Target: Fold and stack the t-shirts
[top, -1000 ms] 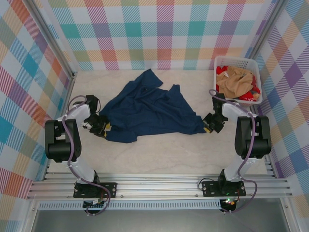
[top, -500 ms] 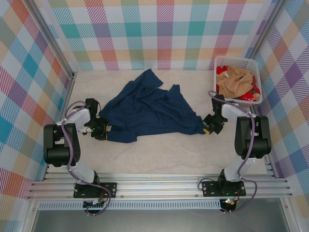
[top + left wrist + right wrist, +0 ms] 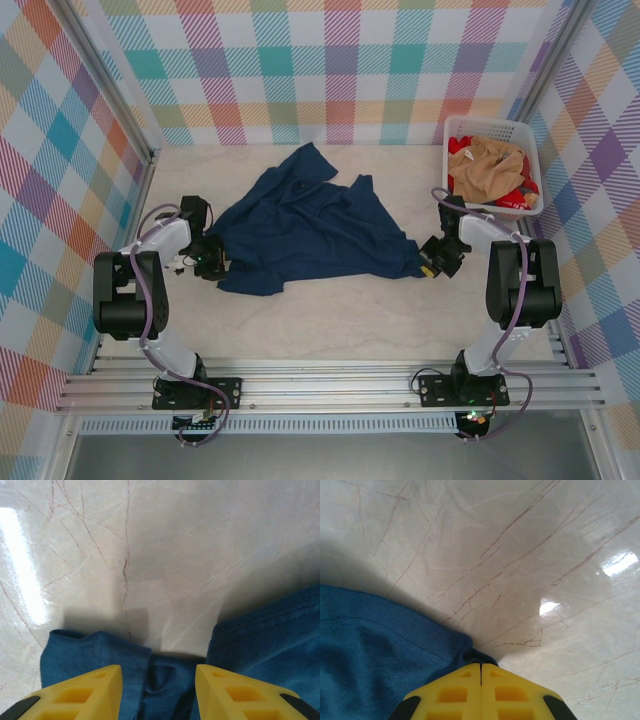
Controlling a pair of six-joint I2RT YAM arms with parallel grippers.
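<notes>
A navy blue t-shirt (image 3: 305, 225) lies crumpled and spread across the middle of the table. My left gripper (image 3: 212, 262) is at its left edge, low on the table. In the left wrist view its yellow fingers (image 3: 85, 695) stand apart with a fold of the blue cloth (image 3: 167, 682) between them, unpinched. My right gripper (image 3: 432, 260) is at the shirt's right corner. In the right wrist view its fingertips (image 3: 481, 666) are pressed together on the tip of the hemmed blue corner (image 3: 385, 645). A tan-orange t-shirt (image 3: 488, 165) and a red one (image 3: 520, 192) lie bunched in the basket.
The white plastic basket (image 3: 490, 124) stands at the back right, close behind the right arm. Checked walls close off the left, back and right. Bare pale tabletop (image 3: 330, 320) runs between the shirt and the near rail.
The left gripper has shifted a little away from the near edge and in toward the shirt's left edge, narrowing slightly. The right gripper and the shirt's corner have stayed put.
</notes>
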